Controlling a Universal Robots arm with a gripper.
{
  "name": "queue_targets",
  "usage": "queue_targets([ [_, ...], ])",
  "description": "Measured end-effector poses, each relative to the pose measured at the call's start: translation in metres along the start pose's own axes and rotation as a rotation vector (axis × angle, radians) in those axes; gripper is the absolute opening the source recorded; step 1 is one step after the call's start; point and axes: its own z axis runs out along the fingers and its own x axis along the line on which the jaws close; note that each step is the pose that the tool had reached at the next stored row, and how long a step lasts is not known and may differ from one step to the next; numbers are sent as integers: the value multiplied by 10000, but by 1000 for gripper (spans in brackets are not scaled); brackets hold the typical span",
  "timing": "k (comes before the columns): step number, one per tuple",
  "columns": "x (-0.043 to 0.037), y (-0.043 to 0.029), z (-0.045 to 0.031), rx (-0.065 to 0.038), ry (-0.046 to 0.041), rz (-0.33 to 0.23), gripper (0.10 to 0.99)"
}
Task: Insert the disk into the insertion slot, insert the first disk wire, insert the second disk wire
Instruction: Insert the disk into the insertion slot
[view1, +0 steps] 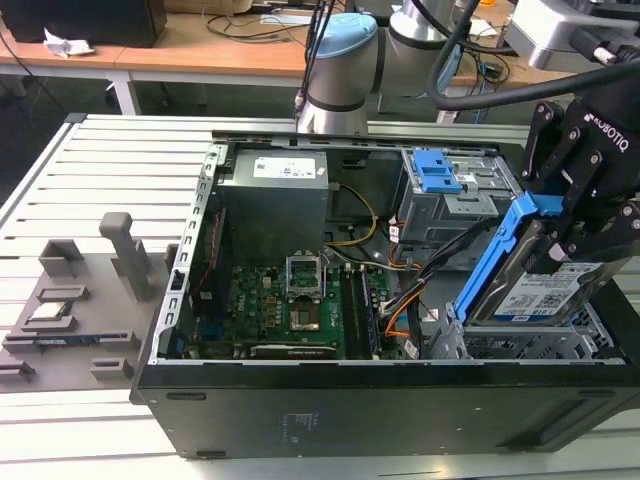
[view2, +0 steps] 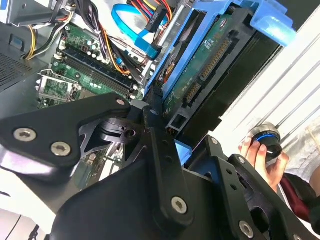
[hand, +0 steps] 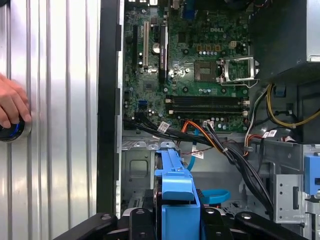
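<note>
My black gripper is shut on the disk, a silver drive with a white-and-blue label in a bright blue carrier. The disk hangs tilted, its lower end at the mouth of the insertion slot, the silver perforated cage at the open case's front corner on the exterior view's right. In the first wrist view the carrier sits between my fingers above the cage. The second wrist view shows the disk's connector edge. Loose black and orange wires and a blue cable lie beside the cage.
A grey cage with blue latches stands behind the slot. The motherboard and power supply fill the case's middle. A grey fixture lies on the slatted table at the exterior view's left. A hand rests on a knob beside the case.
</note>
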Motion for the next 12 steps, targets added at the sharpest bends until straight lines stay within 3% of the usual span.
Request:
queue_targets([
  [2, 0, -1, 31, 0, 0, 0, 365],
  [9, 1, -10, 260, 0, 0, 0, 365],
  [12, 1, -11, 293, 0, 1, 1, 365],
])
